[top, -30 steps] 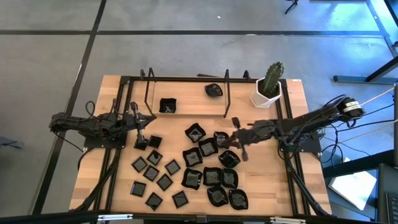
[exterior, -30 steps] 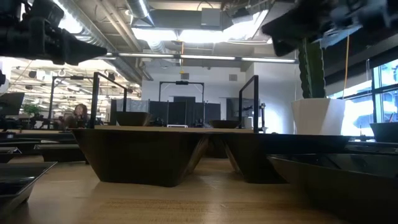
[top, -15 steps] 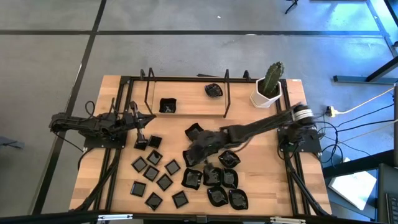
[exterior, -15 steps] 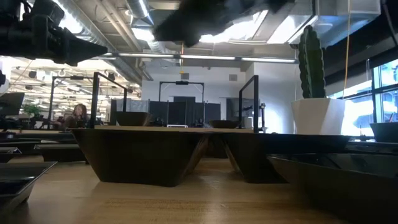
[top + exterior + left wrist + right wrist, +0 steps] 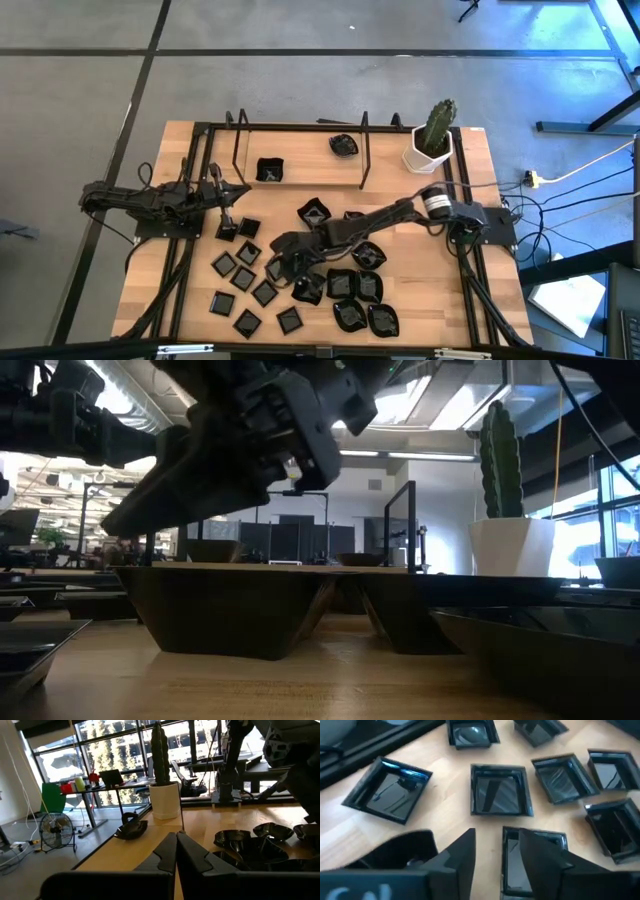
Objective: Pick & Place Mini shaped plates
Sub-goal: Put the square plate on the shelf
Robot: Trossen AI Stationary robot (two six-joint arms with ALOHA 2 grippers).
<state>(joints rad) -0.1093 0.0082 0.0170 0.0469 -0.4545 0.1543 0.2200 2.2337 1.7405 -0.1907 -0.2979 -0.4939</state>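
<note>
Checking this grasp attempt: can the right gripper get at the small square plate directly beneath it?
Probably yes. The right gripper hovers open above the small square plate, with nothing between them, though neighbouring plates sit close.

The right hand (image 5: 281,247) swung across to the small square plates (image 5: 262,270), opening.

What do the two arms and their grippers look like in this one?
Both arms are dark, slim and jointed, with black cables trailing off their bases. The right arm carries a pale silver band near its base. The left gripper and right gripper have matte black wedge-shaped fingers.
</note>
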